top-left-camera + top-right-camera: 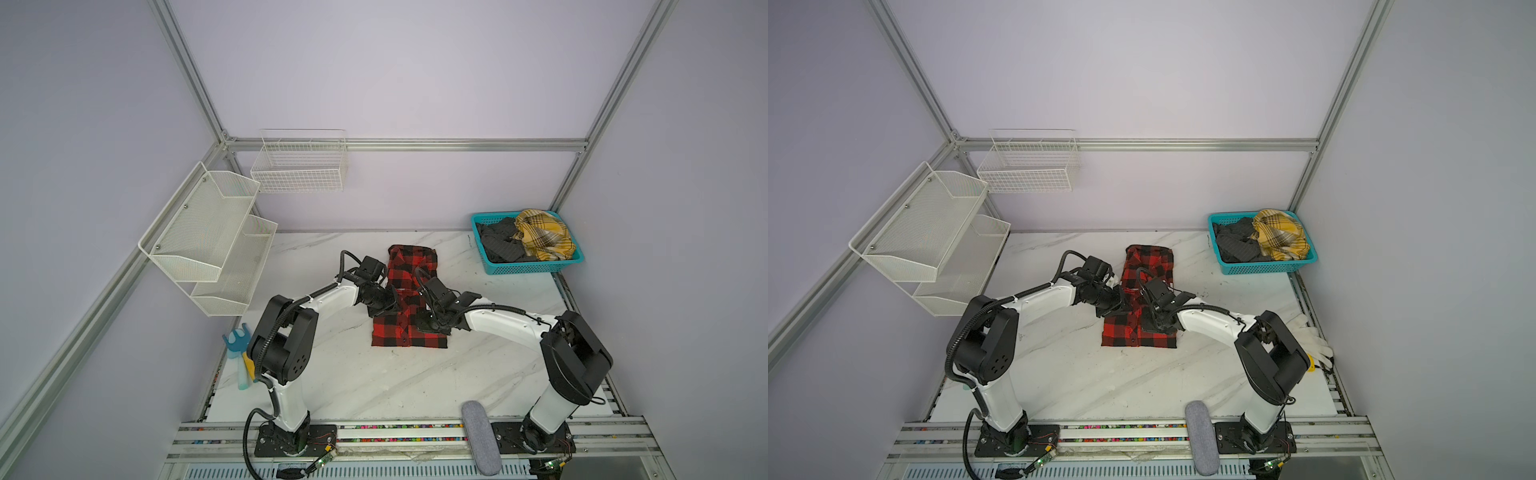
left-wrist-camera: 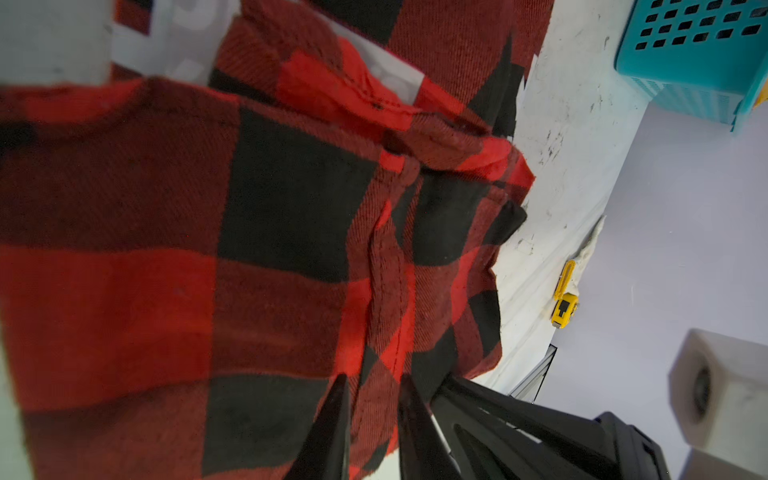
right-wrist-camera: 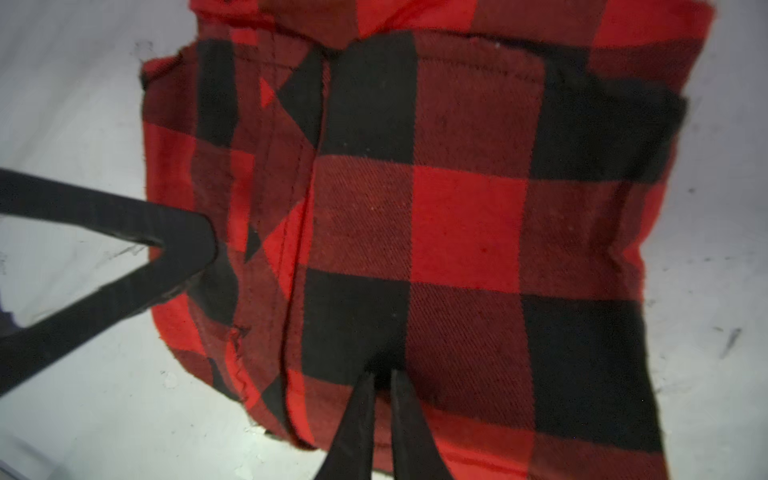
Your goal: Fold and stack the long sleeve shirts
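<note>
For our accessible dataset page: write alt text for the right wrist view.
A folded red-and-black check shirt fills most of the frame on a white marbled table. The right gripper is over the cloth with jaws almost shut, while the left gripper's finger meets the shirt's side edge.

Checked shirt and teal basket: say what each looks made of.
Checked shirt: woven cloth, probably cotton flannel; matte, with diagonal twill ribs and fuzzy edges. Teal basket: moulded plastic, likely; smooth, slightly glossy walls pierced with regular slots.
</note>
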